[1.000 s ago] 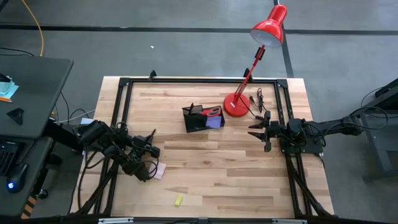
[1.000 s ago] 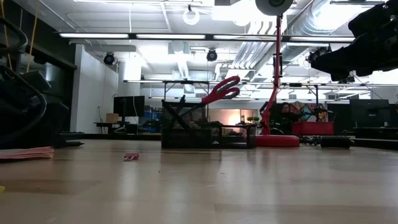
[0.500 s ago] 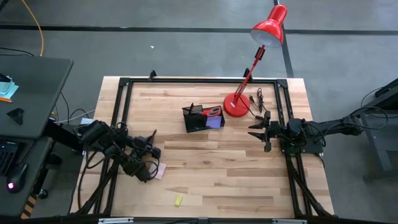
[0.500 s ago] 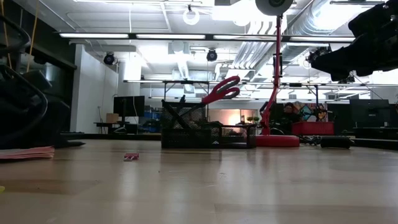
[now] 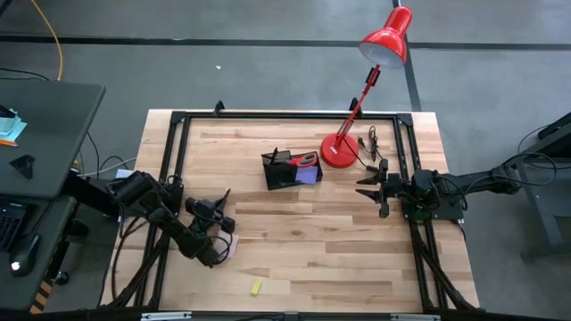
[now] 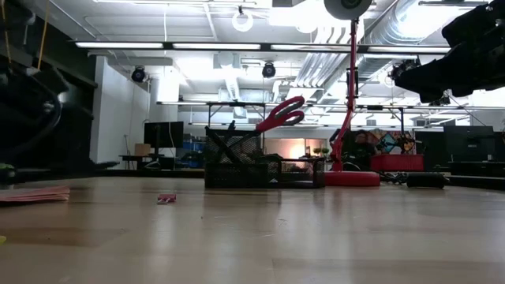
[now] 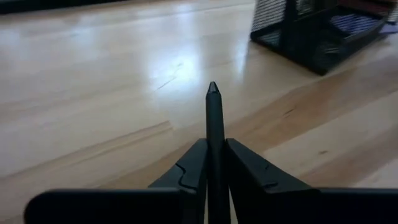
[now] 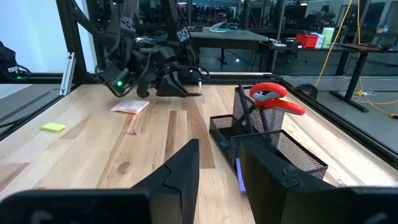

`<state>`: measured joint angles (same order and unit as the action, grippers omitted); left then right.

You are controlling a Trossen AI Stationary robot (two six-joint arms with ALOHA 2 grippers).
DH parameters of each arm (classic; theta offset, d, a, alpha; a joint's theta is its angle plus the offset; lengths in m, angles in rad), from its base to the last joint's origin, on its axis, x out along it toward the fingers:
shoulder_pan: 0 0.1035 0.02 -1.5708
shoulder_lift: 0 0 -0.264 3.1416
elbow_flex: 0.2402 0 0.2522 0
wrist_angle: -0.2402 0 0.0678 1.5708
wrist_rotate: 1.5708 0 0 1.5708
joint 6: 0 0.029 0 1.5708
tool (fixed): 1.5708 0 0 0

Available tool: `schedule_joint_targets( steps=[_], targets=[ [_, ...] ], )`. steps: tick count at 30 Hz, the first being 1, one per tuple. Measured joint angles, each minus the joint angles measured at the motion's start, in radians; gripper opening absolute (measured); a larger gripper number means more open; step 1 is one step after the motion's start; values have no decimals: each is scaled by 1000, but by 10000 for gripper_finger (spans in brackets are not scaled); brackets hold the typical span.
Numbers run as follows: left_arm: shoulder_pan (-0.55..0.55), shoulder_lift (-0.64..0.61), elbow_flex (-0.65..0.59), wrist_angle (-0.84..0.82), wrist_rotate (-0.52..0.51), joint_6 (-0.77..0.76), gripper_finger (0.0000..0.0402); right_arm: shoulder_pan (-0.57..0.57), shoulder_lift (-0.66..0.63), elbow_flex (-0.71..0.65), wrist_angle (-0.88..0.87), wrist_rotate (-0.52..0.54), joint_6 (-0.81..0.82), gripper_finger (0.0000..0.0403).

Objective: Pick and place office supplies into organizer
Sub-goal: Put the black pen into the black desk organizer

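Observation:
My left gripper (image 7: 212, 149) is shut on a slim black pen (image 7: 213, 106); in the high view it (image 5: 217, 212) hovers at the table's left, just beyond a pink sticky pad (image 5: 231, 246) lying flat. The black mesh organizer (image 5: 287, 171) stands mid-table, with red-handled scissors (image 5: 305, 160) upright in it and a purple pad (image 5: 310, 176) in its right compartment. A tiny yellow piece (image 5: 256, 287) lies near the near edge. My right gripper (image 5: 361, 187) waits open at the table's right side. My left gripper pinches the pen's shaft (image 7: 213, 134) between its two fingers. The pen lies along the fingers, and its pointed end (image 7: 212, 88) sticks out beyond the fingertips toward the organizer. It is lifted clear of the table.
The red desk lamp stands on its round base (image 5: 339, 152) right of the organizer, its head (image 5: 386, 43) beyond the far edge. A tiny reddish scrap (image 8: 130, 132) lies on the wood. A black frame (image 5: 174, 160) borders the table. Bare wood spans the middle and near right.
My left gripper has risen from the table beside the pink pad, carrying the pen, and has shifted a little toward the right; the pen now points toward the organizer. The pink pad has stayed where it was.

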<state>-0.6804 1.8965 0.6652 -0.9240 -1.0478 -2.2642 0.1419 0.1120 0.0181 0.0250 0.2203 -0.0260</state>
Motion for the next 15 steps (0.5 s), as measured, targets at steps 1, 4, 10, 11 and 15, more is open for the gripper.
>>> schedule_joint_targets(
  steps=[1, 4, 10, 11, 15],
  targets=[
    [0, -8, 18, -24, -2, 16, 35, 0, 0, 0, 0, 0, 0, 108],
    [0, -28, 77, -85, -14, 75, 22, 0, 0, 0, 0, 0, 0, 108],
    [0, -68, 183, -200, -42, 157, 35, 0, 0, 0, 0, 0, 0, 108],
    [0, -70, 200, -210, -42, 167, 36, 0, 0, 0, 0, 0, 0, 108],
    [0, -75, 261, -228, -42, 244, 28, 0, 0, 0, 0, 0, 0, 108]
  ],
)
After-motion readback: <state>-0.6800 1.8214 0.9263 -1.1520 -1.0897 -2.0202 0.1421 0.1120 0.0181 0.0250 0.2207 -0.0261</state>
